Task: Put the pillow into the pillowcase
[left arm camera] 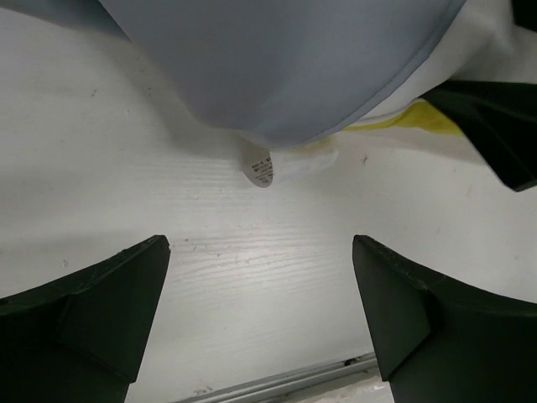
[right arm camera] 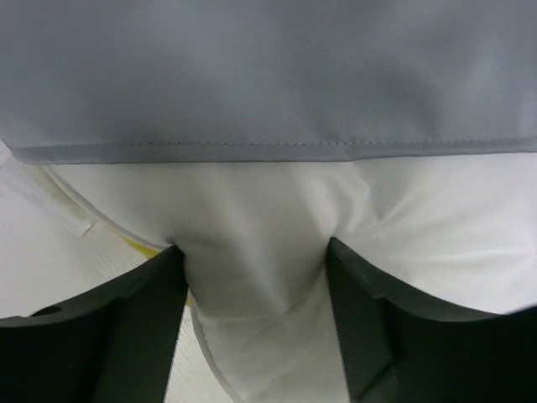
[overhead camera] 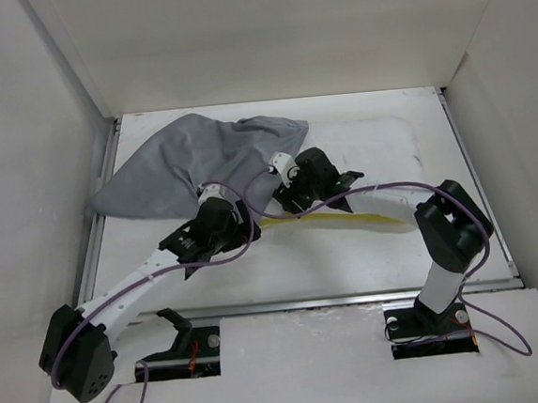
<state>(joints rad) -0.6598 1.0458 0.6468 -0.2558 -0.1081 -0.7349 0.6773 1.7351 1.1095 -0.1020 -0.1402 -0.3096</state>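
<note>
The grey pillowcase lies bunched at the back left of the table. The white pillow lies to its right, with its yellow band along the near edge. My right gripper is at the pillow's left end, closing on a bunch of the white pillow; the pillowcase's hem lies just beyond its fingers. My left gripper is open and empty above the bare table, just short of the pillowcase and a small white label.
White walls close in the table on the left, back and right. A metal rail runs along the near edge. The right gripper's black finger shows at the right of the left wrist view. The arms' cables loop over the middle.
</note>
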